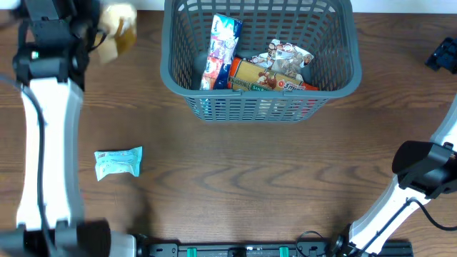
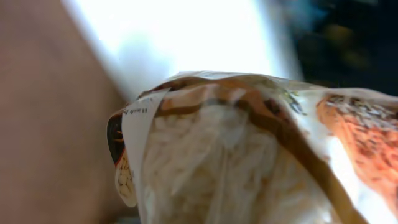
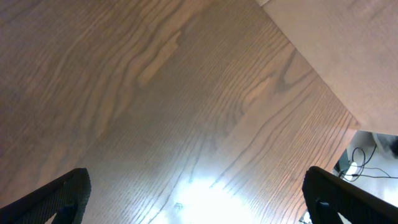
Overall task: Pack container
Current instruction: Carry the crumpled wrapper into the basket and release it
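At far left, clamped in the left gripper [image 1: 98,34]: a tan packet [image 1: 120,30], blurred, raised near the far edge of the table [image 1: 235,178], filling the left wrist view and hiding the fingers. Lower left, flat on the wood: a pale blue packet [image 1: 118,162]. Top centre, at the far edge: the basket [image 1: 257,107], holding a blue-white packet [image 1: 223,43], an orange packet [image 1: 264,77] and a white packet [image 1: 289,56]. At right, over bare wood: the right gripper [image 3: 205,208], spread wide.
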